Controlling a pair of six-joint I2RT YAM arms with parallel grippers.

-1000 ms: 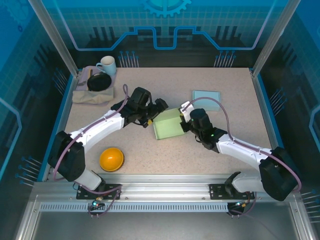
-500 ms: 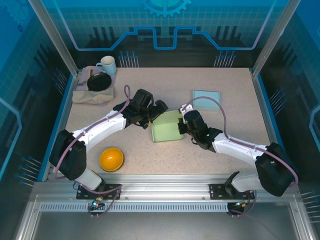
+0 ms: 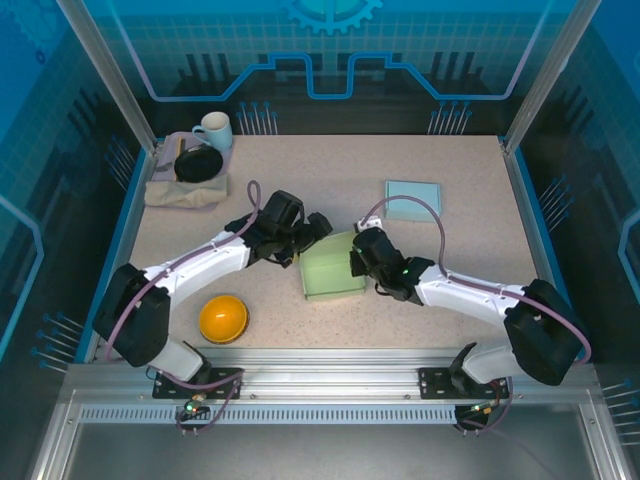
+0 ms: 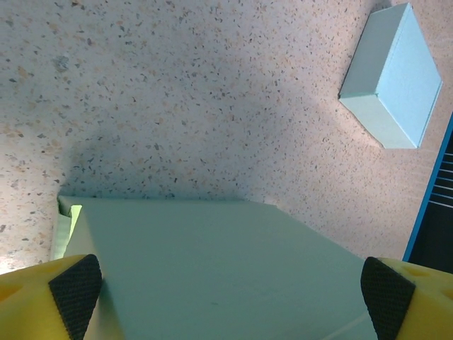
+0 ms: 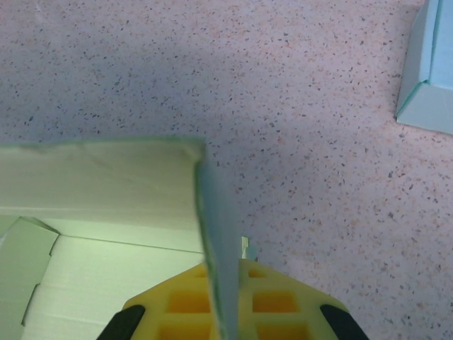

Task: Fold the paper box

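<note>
Position of pale green paper box: centre of the speckled tabletop, between the two tools. Left tool stands wide open, its black pads set either side of the box's width; contact cannot be confirmed. Right tool is closed, pinching one thin upright wall of the box. Light blue flat box lies well apart at far right. Orange bowl sits at near left.

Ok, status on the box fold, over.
Left claw open, astride the green paper box. Right claw shut on one of its walls. Blue box and orange bowl sit apart, not in the way.
</note>
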